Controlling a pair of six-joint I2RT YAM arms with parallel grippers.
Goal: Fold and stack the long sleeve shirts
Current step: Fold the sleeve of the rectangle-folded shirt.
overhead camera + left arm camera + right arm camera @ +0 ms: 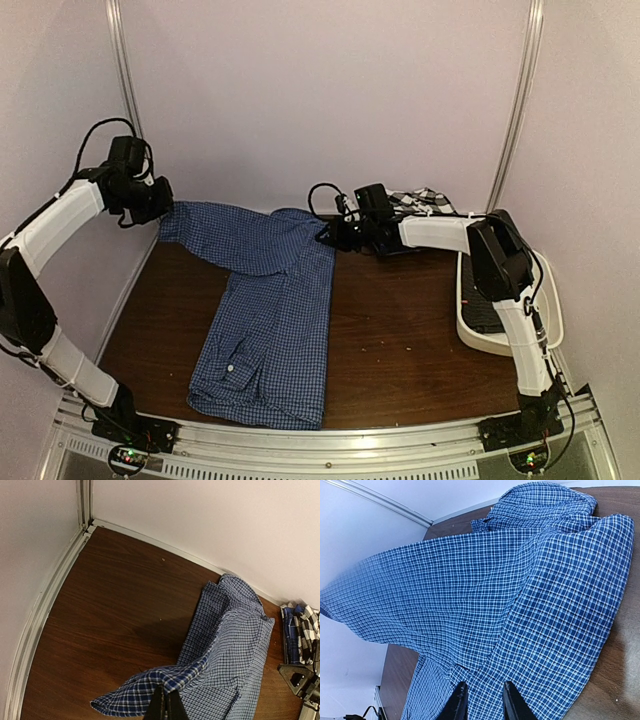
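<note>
Our left arm rears high at the far left corner, its left gripper (158, 205) clamped tight on a sleeve of the blue-and-white fine-check shirt (270, 330), which otherwise lies spread on the dark wooden table (400, 340). Our right arm reaches across, the right gripper (335, 235) hovering at the shirt's far edge, fingers narrowly parted. Pale walls (320, 90) close round, and a white tub (480, 345) sits at the right.

A fine blue-and-white check is carried by the collared shirt (270, 320), a large black-and-white check by the far shirt (309, 625), dark brown wood grain by the table (400, 340), and plain white by the tub (497, 343).
</note>
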